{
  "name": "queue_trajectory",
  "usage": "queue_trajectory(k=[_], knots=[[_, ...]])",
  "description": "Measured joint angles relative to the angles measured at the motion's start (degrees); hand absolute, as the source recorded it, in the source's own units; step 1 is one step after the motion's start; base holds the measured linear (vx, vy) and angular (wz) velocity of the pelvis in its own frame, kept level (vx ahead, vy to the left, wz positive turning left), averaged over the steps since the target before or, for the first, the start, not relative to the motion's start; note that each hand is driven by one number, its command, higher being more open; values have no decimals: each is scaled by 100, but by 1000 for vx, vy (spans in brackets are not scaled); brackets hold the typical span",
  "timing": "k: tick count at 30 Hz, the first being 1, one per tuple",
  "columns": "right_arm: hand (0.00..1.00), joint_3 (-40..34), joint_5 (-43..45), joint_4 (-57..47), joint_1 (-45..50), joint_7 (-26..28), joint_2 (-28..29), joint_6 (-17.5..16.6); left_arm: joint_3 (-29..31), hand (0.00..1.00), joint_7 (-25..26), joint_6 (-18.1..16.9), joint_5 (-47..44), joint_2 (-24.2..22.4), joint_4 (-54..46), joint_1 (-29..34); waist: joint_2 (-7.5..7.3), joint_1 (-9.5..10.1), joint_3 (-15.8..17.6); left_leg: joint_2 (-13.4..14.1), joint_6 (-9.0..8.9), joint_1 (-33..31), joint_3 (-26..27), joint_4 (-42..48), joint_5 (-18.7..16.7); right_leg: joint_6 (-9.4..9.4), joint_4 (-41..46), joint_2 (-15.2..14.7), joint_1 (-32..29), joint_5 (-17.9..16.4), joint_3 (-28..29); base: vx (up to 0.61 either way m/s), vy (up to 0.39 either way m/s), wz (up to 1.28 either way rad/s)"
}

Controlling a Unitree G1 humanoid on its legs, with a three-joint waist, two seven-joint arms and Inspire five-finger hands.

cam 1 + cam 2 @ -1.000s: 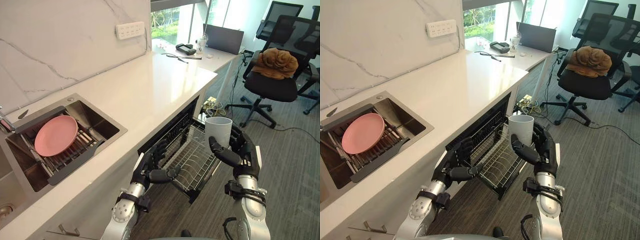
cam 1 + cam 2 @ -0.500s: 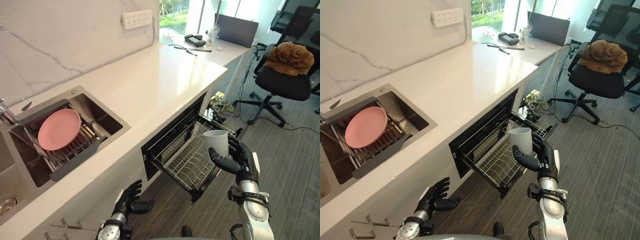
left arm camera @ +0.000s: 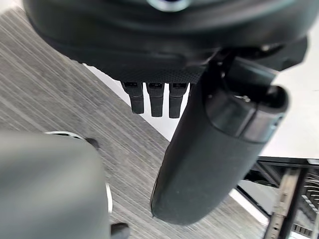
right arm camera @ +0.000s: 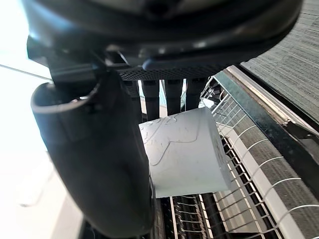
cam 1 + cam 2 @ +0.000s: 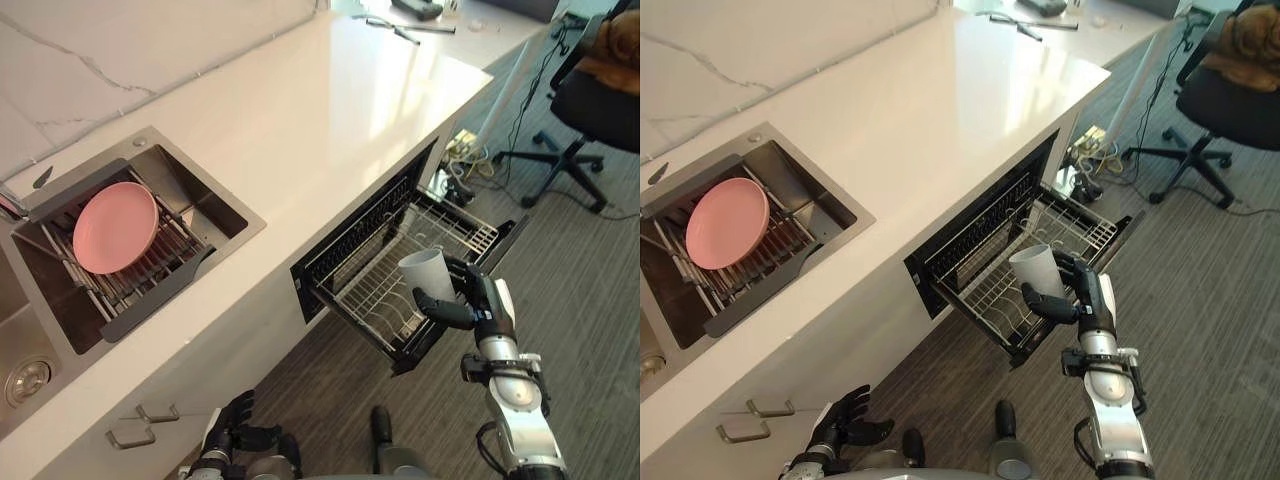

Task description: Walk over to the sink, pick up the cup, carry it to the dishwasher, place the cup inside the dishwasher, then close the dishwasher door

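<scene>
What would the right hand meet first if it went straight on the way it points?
Probably the dishwasher's wire rack: the right hand, holding the cup, points at it; height above it unclear.

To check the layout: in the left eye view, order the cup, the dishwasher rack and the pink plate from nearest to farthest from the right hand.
1. cup: held in the right hand.
2. dishwasher rack: pulled out, just below the cup.
3. pink plate: far off in the sink, on the robot's left.

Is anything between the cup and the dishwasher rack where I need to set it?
Nothing visible does. The right hand holds the cup tilted over the pulled-out rack, and the wire floor under it looks bare.
</scene>
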Motion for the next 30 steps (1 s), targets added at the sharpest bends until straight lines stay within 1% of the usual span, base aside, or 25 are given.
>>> queue_trajectory(k=[1, 2, 3, 5, 8, 10, 11, 14, 17, 20, 26, 30], knots=[[30, 28, 0, 50, -69, -1, -69, 0, -1, 90, 6, -17, 0, -4, 0, -27, 33, 0, 56, 3, -1, -36, -14, 40, 0, 0, 13, -2, -14, 2, -14, -42, -27, 8], [30, 113, 0, 164, -226, -2, -213, 0, -3, 90, 26, -71, -1, -6, 1, -80, 101, 2, 198, 18, -12, -78, -22, 136, 0, 0, 74, 2, -39, 1, -34, -54, -21, 3], [30, 168, -1, 223, -302, 1, -293, 0, -11, 90, 36, -90, -1, -8, 1, -100, 135, 4, 243, 24, -18, -121, -23, 188, -1, 0, 112, 1, -77, 1, -53, -74, -17, -2], [30, 287, -4, 377, -588, 11, -491, -1, -17, 90, 83, -187, -1, -12, -4, -220, 225, 16, 478, 29, -37, -313, -24, 399, -18, -4, 282, -19, -254, -2, -77, -115, -5, -2], [30, 400, -120, 643, -941, 10, -625, -6, -24, 90, 107, -237, -4, -2, -7, -370, 264, 41, 734, 55, 37, -567, -30, 644, -142, -38, 516, -15, -524, -29, -77, -133, 3, -1], [30, 469, -148, 666, -1075, -8, -717, -19, -55, 90, 111, -238, -4, -1, -3, -390, 267, 61, 827, 60, 43, -649, -29, 732, -149, -51, 614, -19, -611, -38, -65, -137, -4, -1], [30, 597, -149, 731, -1205, -12, -862, -36, -77, 90, 110, -238, -4, -3, 8, -389, 277, 86, 855, 70, 22, -737, -27, 786, -171, -64, 683, -20, -710, -47, -61, -125, -9, -1], [30, 760, -159, 851, -1389, -14, -1033, -60, -77, 90, 117, -240, -9, -2, 11, -414, 305, 148, 883, 84, 0, -892, -42, 803, -131, -115, 762, -11, -895, -64, -68, -90, -27, 2], [30, 888, -165, 1001, -1565, -18, -1125, -66, -98, 90, 119, -262, -10, -3, 18, -431, 355, 164, 923, 102, 28, -913, -97, 787, -66, -114, 785, 4, -905, -58, -129, -24, -27, 7], [30, 1044, -243, 1176, -1758, -53, -1201, -70, -126, 90, 136, -333, -12, -2, 17, -462, 361, 180, 933, 103, 32, -985, -104, 773, -32, -117, 802, 7, -980, -57, -132, -3, -6, 1], [30, 1083, -460, 1538, -2051, -250, -1204, -87, -178, 90, 248, -398, -14, -5, -6, -571, 367, 291, 1075, 88, 38, -1003, -140, 778, -26, -122, 855, -10, -996, -62, -158, -3, 4, 2], [30, 1097, -575, 1703, -2248, -349, -1203, -86, -182, 90, 259, -426, -65, 1, -18, -584, 368, 311, 1158, 76, 42, -1058, -164, 781, -13, -131, 900, -21, -1056, -72, -172, -23, 10, 4]])
